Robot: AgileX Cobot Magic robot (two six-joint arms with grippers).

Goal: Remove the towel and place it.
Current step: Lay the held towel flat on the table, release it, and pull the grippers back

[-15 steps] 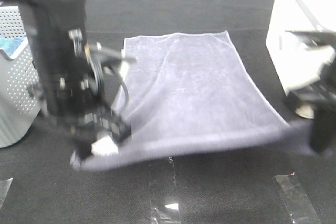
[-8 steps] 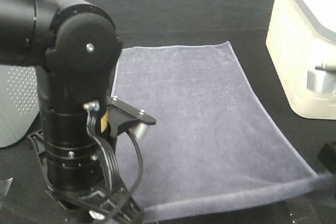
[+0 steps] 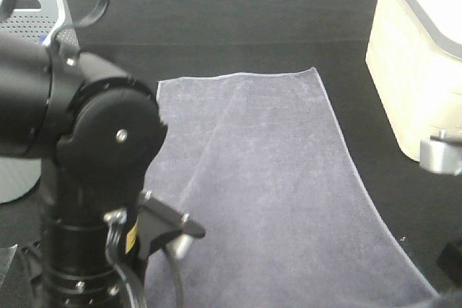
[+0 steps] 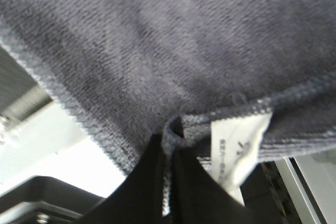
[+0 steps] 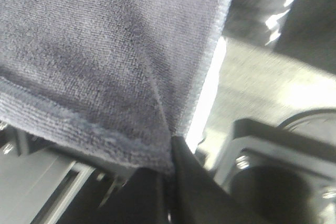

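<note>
left end effector (image 4: pixel 169 169) clamped on towel (image 3: pixel 274 178) corner | right end effector (image 5: pixel 169 174) likewise | basket (image 3: pixel 35 25) contents unclear

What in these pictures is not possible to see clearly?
- Exterior high view: the left arm hides the towel's near left corner and most of the perforated basket.
- Same view: the right edge cuts off the white box.
- Left wrist view: print on the label is too blurred to read.

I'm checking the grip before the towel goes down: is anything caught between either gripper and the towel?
Nothing visible. The left gripper pinches the towel hem directly, beside its white label; the right gripper pinches another hemmed corner directly.
</note>
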